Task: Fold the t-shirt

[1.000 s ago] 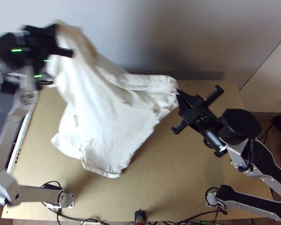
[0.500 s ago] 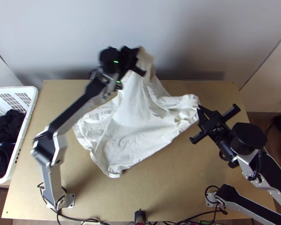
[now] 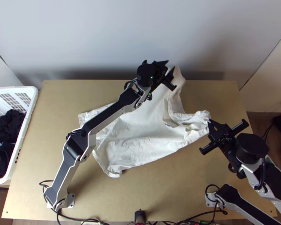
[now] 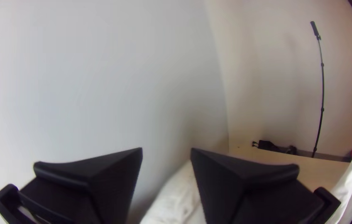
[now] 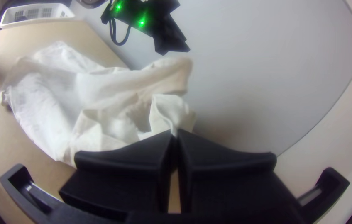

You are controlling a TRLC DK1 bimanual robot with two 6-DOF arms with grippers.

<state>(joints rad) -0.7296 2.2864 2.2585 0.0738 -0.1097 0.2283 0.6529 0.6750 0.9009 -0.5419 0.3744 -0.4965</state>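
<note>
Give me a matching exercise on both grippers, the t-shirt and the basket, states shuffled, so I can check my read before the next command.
Column one
1. Left gripper
2. Basket
3. Right gripper
4. T-shirt

Column two
A. Fingers closed on a bit of white cloth
B. Creased and unfolded over the table, bunched near one gripper
C. Fingers apart, gripping no cloth, over by the wall
D. At the top view's left edge, with dark clothes inside

Right pairs: 1-C, 2-D, 3-A, 4-B
</note>
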